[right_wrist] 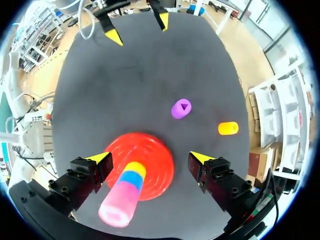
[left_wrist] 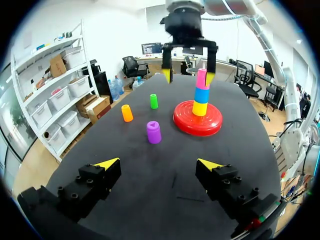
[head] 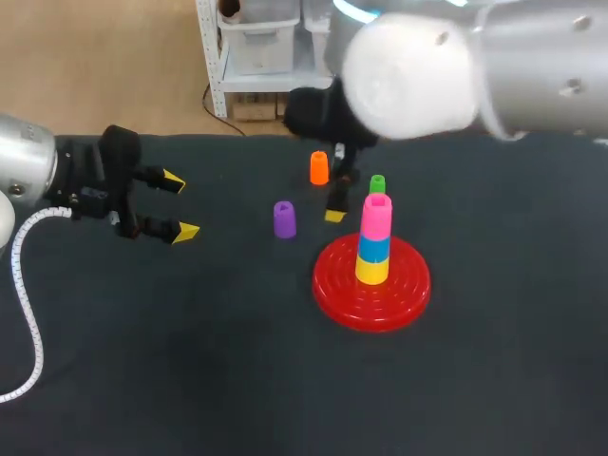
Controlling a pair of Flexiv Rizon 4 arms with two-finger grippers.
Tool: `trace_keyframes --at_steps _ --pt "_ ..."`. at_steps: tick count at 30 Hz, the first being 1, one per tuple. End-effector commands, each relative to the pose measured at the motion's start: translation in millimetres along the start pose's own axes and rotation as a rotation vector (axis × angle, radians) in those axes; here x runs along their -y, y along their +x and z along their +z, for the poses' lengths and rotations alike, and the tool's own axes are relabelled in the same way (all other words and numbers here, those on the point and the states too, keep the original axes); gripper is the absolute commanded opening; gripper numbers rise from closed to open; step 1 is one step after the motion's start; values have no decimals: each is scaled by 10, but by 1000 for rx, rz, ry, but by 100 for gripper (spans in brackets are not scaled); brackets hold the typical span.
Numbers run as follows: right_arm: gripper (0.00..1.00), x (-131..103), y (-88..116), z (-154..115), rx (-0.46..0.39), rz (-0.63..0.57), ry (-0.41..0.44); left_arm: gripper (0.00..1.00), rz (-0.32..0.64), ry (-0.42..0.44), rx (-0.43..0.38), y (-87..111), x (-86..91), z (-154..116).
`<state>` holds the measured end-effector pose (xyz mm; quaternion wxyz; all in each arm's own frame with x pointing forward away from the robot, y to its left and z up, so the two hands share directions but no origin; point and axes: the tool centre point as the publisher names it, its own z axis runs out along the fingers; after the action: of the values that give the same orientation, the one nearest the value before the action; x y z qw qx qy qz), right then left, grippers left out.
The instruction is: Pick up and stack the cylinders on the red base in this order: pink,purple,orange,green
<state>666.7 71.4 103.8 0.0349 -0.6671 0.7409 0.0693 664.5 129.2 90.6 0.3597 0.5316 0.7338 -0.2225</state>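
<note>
The red base (head: 371, 285) sits on the dark counter (head: 190, 380), right of the middle. On it stands a stack of three: a yellow cylinder (head: 371, 269) at the bottom, a blue one (head: 373, 246) on that, and the pink cylinder (head: 377, 214) on top.

The right arm (head: 532, 66) reaches in over the far side of the counter, and its bulky joint hides the counter behind it in the head view. Its jaws hang spread to the left of the stack and a little behind it. In the right wrist view neither tip touches it.

Three cylinders stand loose on the counter. The green cylinder (head: 377, 183) is just behind the stack, close beside the right jaws. The orange cylinder (head: 319, 168) is further left and towards the far edge, near the right arm's black wrist. The purple cylinder (head: 284, 219) stands upright left of the base and apart from it, with its open top showing in the right wrist view.

The left arm (head: 24, 161) comes in at the left edge, with a white corrugated cable trailing from it. Its jaws are spread wide and hold nothing, well apart from the purple cylinder, with only bare counter between them.
</note>
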Motion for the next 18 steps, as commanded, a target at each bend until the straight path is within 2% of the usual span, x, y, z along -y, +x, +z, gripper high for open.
trace_keyframes --at_steps 1,9,18 --pt "100 156 -178 354 -48 -3 -27 100 -1 4 -6 -8 -17 7" --pt "100 303 -452 609 -73 -26 -97 100 -1 4 -6 -8 -17 7" --pt "100 434 -548 763 -127 -50 -102 100 -1 4 -6 -8 -17 7"
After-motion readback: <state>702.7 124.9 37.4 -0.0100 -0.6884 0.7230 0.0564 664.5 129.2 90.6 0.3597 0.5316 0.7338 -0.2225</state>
